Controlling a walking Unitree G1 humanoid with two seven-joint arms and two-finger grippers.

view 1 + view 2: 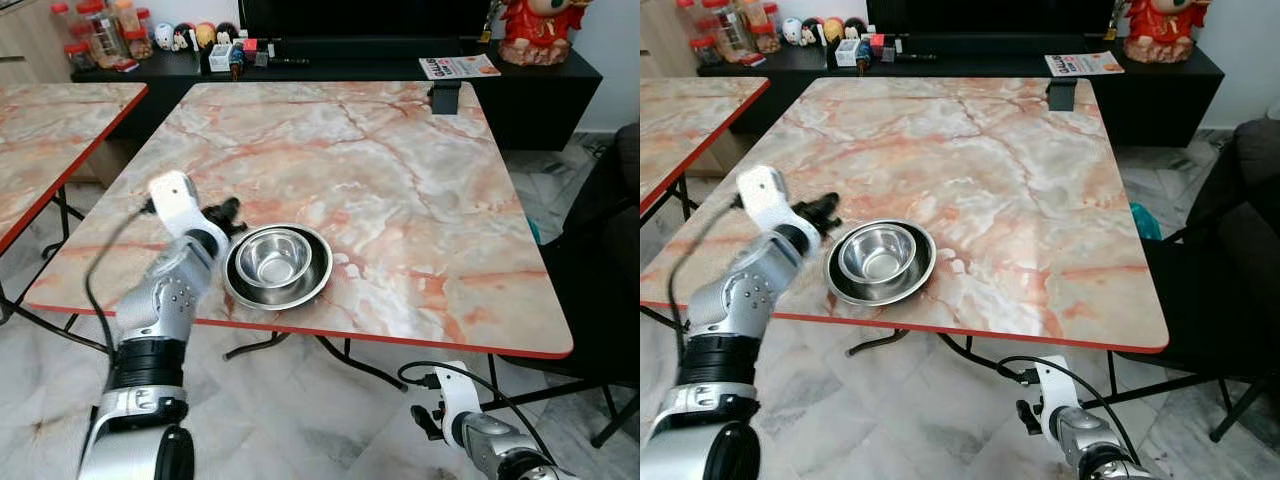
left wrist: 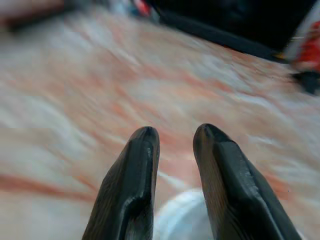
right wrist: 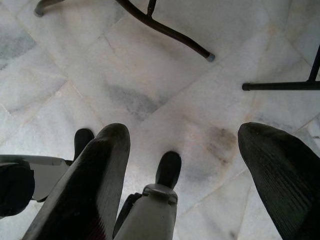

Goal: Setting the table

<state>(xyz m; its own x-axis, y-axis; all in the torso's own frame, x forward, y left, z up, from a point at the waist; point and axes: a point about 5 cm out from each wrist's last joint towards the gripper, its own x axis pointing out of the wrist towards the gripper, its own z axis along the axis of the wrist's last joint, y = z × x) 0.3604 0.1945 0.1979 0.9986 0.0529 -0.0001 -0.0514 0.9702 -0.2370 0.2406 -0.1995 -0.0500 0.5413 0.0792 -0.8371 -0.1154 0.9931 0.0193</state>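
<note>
A: Where is the left claw right now?

B: Over the near part of the counter, just beside the left rim of the bowls. In its wrist view the two fingers stand a little apart with nothing between them, so it is spread slightly and pinching nothing. That picture is blurred, and a pale rounded shape sits low between the fingers; I take it for the bowl's rim but cannot be sure.

A: And the bowls themselves?

B: A small steel bowl sits nested in a wider steel bowl, both upright, near the counter's front edge and toward the robot's left.

A: The right claw?

B: It hangs low below the counter edge, pointing at the marble floor, fingers spread wide, empty and idle.

A: How far along would you say the job is?

B: Early, I judge. The stacked bowls are the only tableware on this counter. Still nested, they probably need separating or placing, and nothing else is laid. A second counter to the left looks bare in the part shown. The sideboard behind holds jars and ornaments, not place settings.
</note>
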